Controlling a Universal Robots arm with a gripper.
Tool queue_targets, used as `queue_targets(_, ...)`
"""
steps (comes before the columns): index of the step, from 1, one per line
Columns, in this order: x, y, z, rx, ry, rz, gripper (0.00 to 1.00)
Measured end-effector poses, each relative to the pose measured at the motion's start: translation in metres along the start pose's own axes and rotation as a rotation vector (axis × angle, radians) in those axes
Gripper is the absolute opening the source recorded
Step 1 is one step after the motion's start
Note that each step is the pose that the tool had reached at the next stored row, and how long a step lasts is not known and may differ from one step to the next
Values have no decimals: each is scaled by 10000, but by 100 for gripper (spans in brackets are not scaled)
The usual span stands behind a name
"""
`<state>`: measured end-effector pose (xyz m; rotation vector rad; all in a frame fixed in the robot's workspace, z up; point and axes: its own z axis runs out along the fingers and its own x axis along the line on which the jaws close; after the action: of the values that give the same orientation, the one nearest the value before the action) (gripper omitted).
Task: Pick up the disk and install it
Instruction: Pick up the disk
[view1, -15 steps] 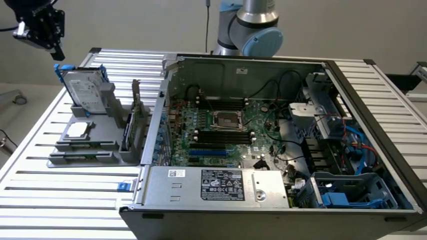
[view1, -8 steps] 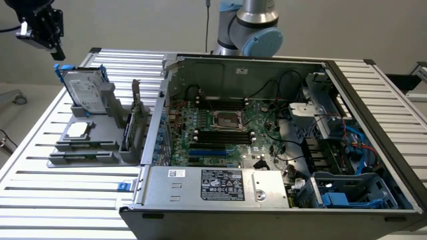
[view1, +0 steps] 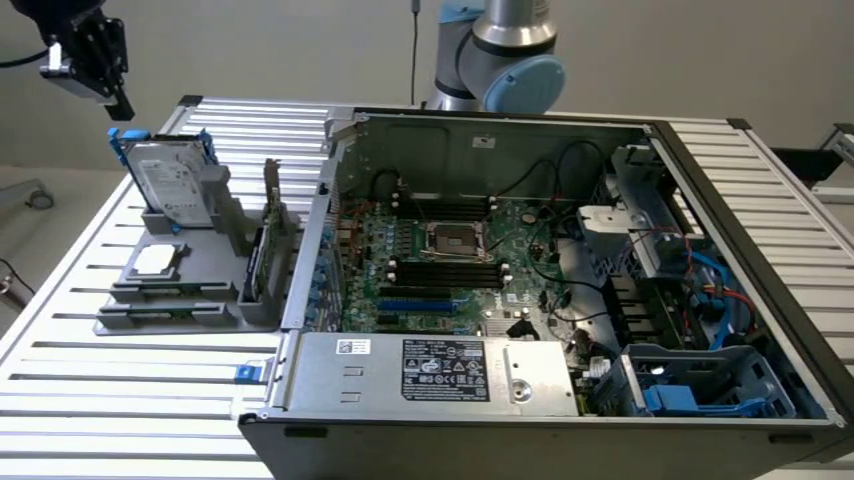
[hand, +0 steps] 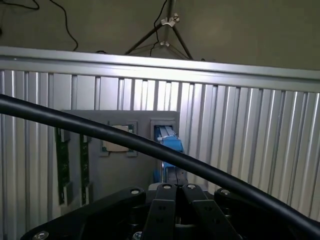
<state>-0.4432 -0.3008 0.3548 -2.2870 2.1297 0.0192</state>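
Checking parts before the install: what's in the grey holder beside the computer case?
The disk stands upright, a square chip lies flat, a dark card stands on edge. The holder hides the disk's lower end.

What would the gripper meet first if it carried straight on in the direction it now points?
Most likely the disk: in the wrist view the shut gripper lines up with its blue-railed edge, where it stands upright in the grey holder. Nothing seems to lie between them, though depth is unclear.
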Motion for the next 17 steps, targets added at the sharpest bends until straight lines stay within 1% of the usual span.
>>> queue_targets(1,-10,-1,3,49,2,-70,11)
queue_targets(2,-26,-2,5,81,4,-109,11)
queue_targets(4,-53,-4,6,118,8,-138,11)
queue_targets(5,-63,-4,7,123,8,-144,11)
queue_targets(9,-72,-5,9,122,21,-165,11)
queue_targets(12,-73,-5,13,95,44,-166,11)
queue_targets(15,-73,-5,21,59,53,-165,12)
queue_targets(17,-73,-5,29,45,52,-164,24)
